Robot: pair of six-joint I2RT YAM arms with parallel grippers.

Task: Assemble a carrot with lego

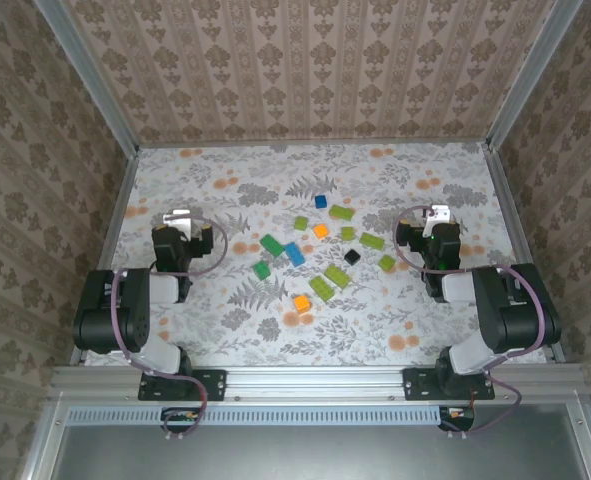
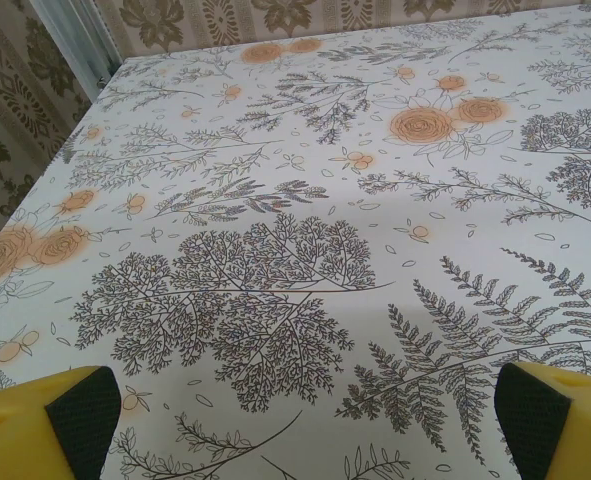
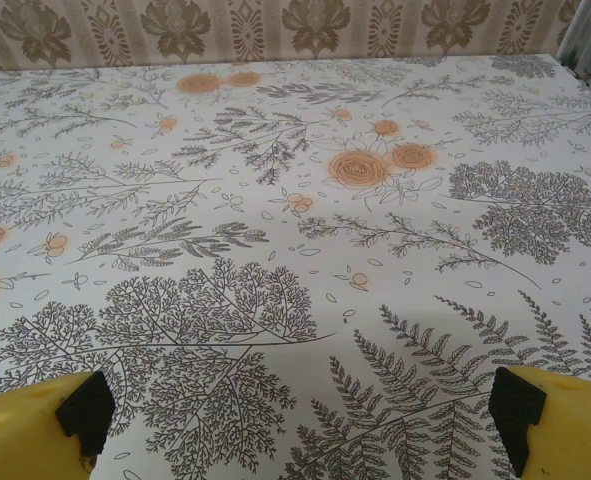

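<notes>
The lego lies loose on the flowered table (image 1: 225, 190) in the top view, the bricks mostly apart from each other. Among them are a blue brick (image 1: 320, 201), a second blue one (image 1: 294, 252), orange bricks (image 1: 321, 231) (image 1: 301, 302), a black brick (image 1: 351, 256), dark green bricks (image 1: 272, 244) and several lime-green ones (image 1: 336, 276). The carrot is out of view. My left gripper (image 1: 181, 216) (image 2: 305, 425) hangs left of the bricks, open and empty. My right gripper (image 1: 437, 214) (image 3: 300, 425) hangs to their right, open, with bare cloth between its yellow fingers (image 3: 545, 420).
Patterned walls with metal posts (image 1: 110, 100) close off the table at the left, back and right. An aluminium rail (image 1: 305, 380) runs along the near edge, with both arm bases bolted to it. Bare tablecloth lies ahead of each gripper.
</notes>
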